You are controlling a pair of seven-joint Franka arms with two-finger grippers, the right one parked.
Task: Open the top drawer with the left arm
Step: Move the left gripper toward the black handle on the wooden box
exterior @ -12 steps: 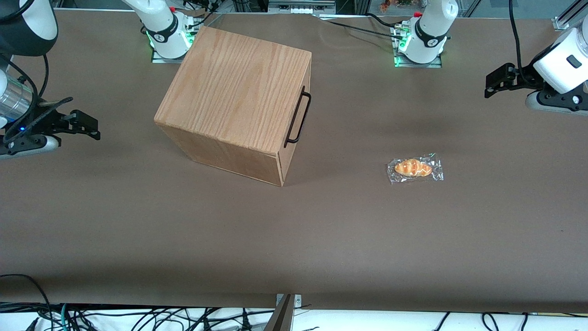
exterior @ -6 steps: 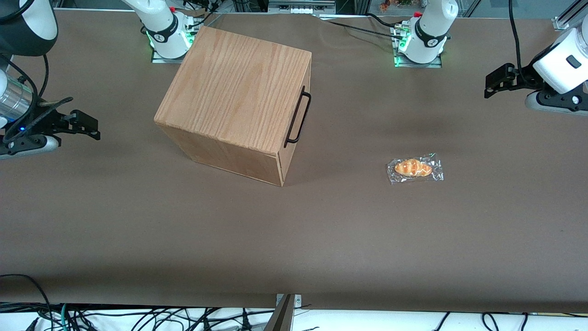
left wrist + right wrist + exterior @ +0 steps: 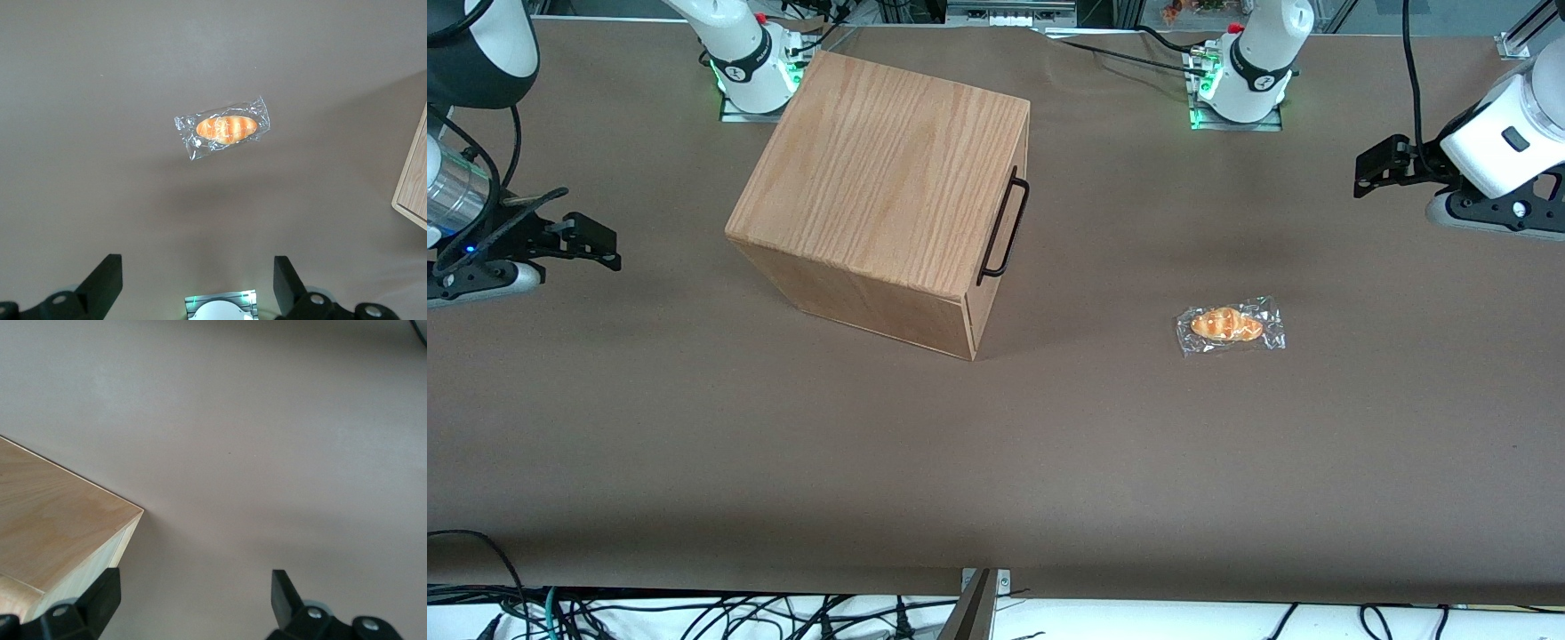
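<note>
The oak-grain box (image 3: 889, 178) stands on the brown table. Its front faces the working arm's end of the table. The top drawer front (image 3: 1021, 151) shows only as a narrow strip and looks closed, with its thin black wire handle (image 3: 1003, 227) standing out from it. My left gripper (image 3: 1362, 178) hovers above the table at the working arm's end, well apart from the handle, with its fingers (image 3: 107, 280) spread wide and nothing between them. A corner of the box (image 3: 413, 180) shows in the left wrist view.
A wrapped orange bread roll (image 3: 1230, 325) lies on the table between the box and my gripper, nearer to the front camera than both; it also shows in the left wrist view (image 3: 223, 127). The two arm bases (image 3: 1240, 84) stand at the table's back edge.
My left gripper has shifted a little toward the box and slightly lower. The box, the drawer and the bread roll have not moved.
</note>
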